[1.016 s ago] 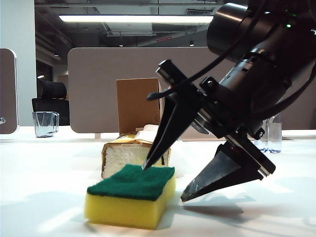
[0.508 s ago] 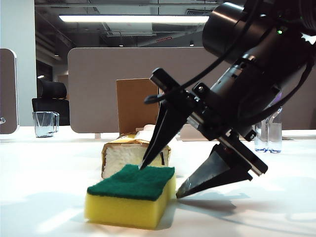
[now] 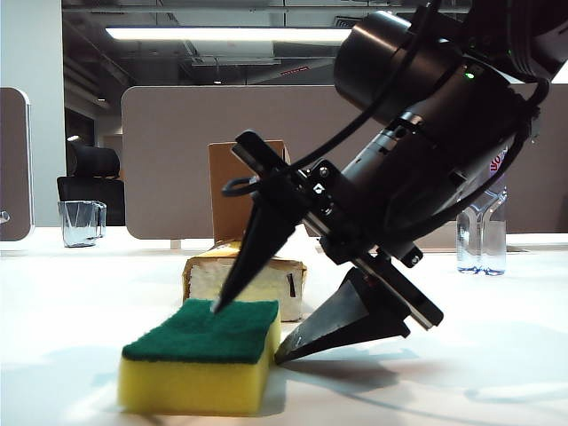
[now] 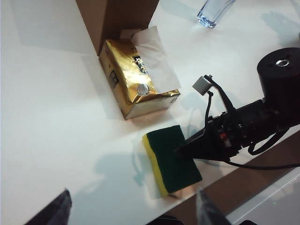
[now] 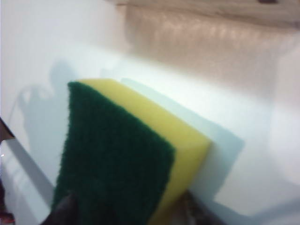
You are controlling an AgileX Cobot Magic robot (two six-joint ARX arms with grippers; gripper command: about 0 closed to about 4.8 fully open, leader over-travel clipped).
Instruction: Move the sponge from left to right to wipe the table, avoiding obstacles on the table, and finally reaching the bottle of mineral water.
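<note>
The yellow sponge [image 3: 200, 355] with its green scouring face up lies flat on the white table [image 3: 497, 355] near the front edge. My right gripper [image 3: 248, 333] is open and straddles it: one fingertip rests on the green top, the other sits low against the sponge's right side. The right wrist view shows the sponge [image 5: 122, 150] filling the space between the fingers of the right gripper [image 5: 131, 213]. Behind it stand the gold tissue pack [image 3: 266, 275] and the brown cardboard box [image 3: 240, 186]. The bottle of mineral water [image 3: 484, 235] stands far right. My left gripper [image 4: 133, 211] hangs open and empty above the table, away from the sponge [image 4: 171, 159].
A clear glass cup [image 3: 80, 222] stands at the far left. The left wrist view shows the tissue pack [image 4: 133, 79] against the box [image 4: 117, 16], the base of a clear vessel [image 4: 213, 9] beyond them, and the table edge close to the sponge.
The right gripper has swung left and lower, and the sponge has slid left with it. The left arm has stayed still.
</note>
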